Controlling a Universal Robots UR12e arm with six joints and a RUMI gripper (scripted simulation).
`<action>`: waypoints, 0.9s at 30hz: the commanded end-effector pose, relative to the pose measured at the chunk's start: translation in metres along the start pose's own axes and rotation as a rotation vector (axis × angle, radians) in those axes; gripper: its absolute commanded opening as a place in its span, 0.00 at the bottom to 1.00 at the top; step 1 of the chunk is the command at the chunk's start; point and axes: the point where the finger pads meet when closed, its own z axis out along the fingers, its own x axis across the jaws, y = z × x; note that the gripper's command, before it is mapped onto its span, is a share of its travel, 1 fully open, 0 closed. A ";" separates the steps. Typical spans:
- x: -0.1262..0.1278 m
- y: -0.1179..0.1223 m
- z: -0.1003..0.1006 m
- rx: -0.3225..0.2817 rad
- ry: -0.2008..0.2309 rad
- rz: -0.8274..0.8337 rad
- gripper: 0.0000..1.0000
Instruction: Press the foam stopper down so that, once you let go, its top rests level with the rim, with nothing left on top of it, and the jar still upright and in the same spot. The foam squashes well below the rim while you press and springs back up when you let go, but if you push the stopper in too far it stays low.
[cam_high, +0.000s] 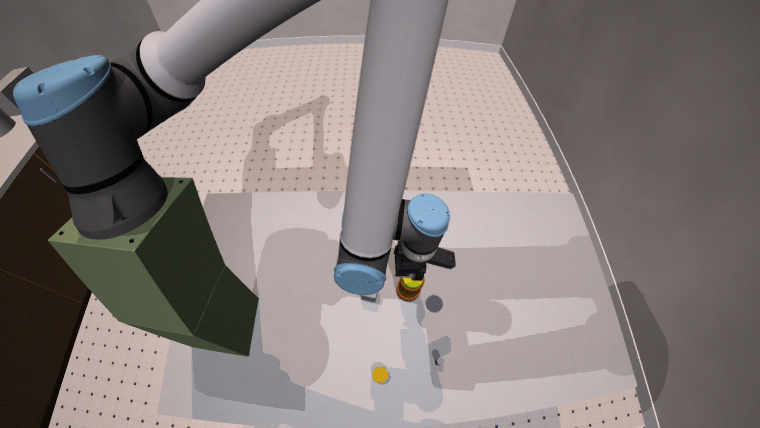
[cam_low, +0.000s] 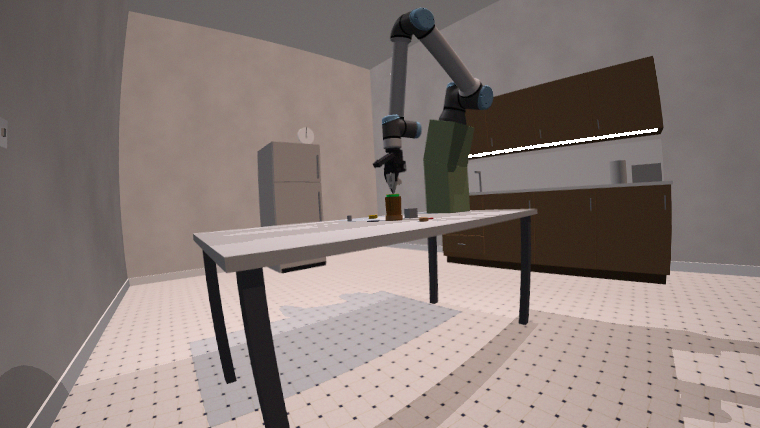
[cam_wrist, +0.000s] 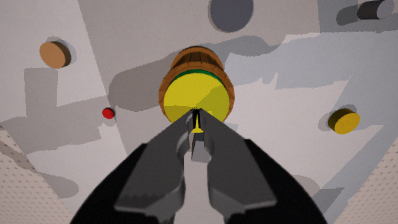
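A brown ribbed jar (cam_wrist: 196, 75) stands upright on the grey table, with a yellow foam stopper (cam_wrist: 195, 102) in its mouth above a green band. In the top and exterior views the jar (cam_high: 410, 290) (cam_low: 393, 207) is right under the wrist. My gripper (cam_wrist: 196, 110) is shut with nothing in it, pointing straight down over the stopper's near part. In the side view the fingertips (cam_low: 393, 189) sit just above the jar's top; I cannot tell whether they touch the foam.
On the table lie a yellow disc (cam_wrist: 343, 120) (cam_high: 379, 374), a tan disc (cam_wrist: 54, 54), a small red ball (cam_wrist: 108, 113), a dark grey disc (cam_wrist: 231, 13) (cam_high: 433, 303) and a small grey cylinder (cam_wrist: 372, 9) (cam_high: 439, 360). The green arm pedestal (cam_high: 159, 265) stands at the left.
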 end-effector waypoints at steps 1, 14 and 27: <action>0.000 -0.002 0.000 0.003 0.000 0.000 0.00; 0.000 -0.003 0.004 0.004 0.000 -0.001 0.00; -0.001 -0.003 0.010 0.004 0.000 -0.001 0.00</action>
